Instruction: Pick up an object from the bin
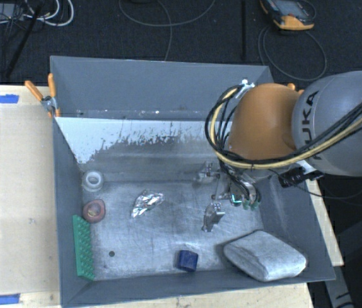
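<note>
My gripper (210, 195) hangs over the bin floor right of centre. Its two metal fingers stand apart, one toward the back and one toward the front, with only bare floor between them. A crumpled piece of silver foil (146, 204) lies about a hand's width to its left. In front of it, near the front wall, sits a small dark blue cube (187, 260). A grey oblong pad (264, 254) lies in the front right corner, just below and right of the gripper.
On the left side lie a small clear ring (92, 180), a brownish round disc (94, 210) and a long green studded strip (82, 246) along the left wall. The arm with its orange cover and cables reaches in over the right rim.
</note>
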{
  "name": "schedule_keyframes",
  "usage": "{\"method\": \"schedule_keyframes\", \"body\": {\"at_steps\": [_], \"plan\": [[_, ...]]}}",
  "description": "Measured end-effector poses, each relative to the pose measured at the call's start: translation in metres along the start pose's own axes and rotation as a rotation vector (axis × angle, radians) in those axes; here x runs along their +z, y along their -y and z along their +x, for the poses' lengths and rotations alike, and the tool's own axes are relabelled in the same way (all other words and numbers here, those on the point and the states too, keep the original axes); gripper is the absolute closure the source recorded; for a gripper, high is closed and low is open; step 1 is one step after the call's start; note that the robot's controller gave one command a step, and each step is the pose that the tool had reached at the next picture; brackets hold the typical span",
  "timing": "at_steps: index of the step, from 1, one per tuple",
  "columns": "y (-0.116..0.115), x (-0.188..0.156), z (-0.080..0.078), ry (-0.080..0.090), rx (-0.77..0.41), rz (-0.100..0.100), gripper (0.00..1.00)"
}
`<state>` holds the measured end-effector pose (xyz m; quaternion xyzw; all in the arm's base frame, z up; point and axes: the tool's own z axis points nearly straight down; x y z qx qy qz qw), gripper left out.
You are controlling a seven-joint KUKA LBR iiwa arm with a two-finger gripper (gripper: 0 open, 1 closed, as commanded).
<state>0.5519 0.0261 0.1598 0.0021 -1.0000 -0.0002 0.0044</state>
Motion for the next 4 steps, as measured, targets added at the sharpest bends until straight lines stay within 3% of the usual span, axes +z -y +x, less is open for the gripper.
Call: {"method": "schedule_keyframes", "body": {"at_steps": [1, 2, 3, 4], "plan": [[-0.017, 0.085, -0.054, 0.012, -0.2, 0.0, 0.0], [-0.081, 0.086, -0.031, 0.017, -0.187, 0.0, 0.0], [-0.079, 0.085, -0.032, 0.017, -0.183, -0.001, 1.0], [-0.082, -0.132, -0.01, 0.019, -0.315, 0.001, 1.0]]}}
